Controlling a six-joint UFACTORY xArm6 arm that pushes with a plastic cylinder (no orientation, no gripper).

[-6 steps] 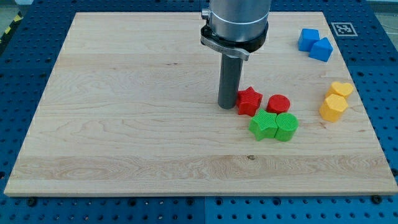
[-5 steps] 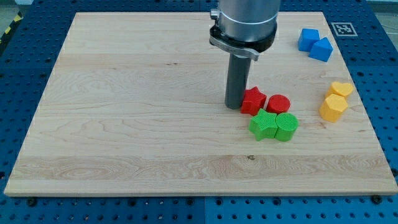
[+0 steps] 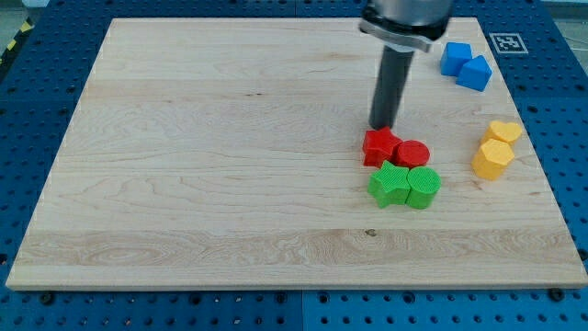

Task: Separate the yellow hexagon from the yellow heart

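Above red star (image 3: 379, 147), my tip (image 3: 381, 126) had shifted rightward, off star's left side. No end effector jaws fitted. Yellow hexagon (image 3: 491, 159) touched yellow heart (image 3: 503, 131) near bench (image 3: 184, 138) right edge; separation pending.

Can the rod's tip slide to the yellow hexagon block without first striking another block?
Probably yes. My tip sits just above the red star block, and bare wooden board lies between it and the yellow hexagon block, which touches the yellow heart block.
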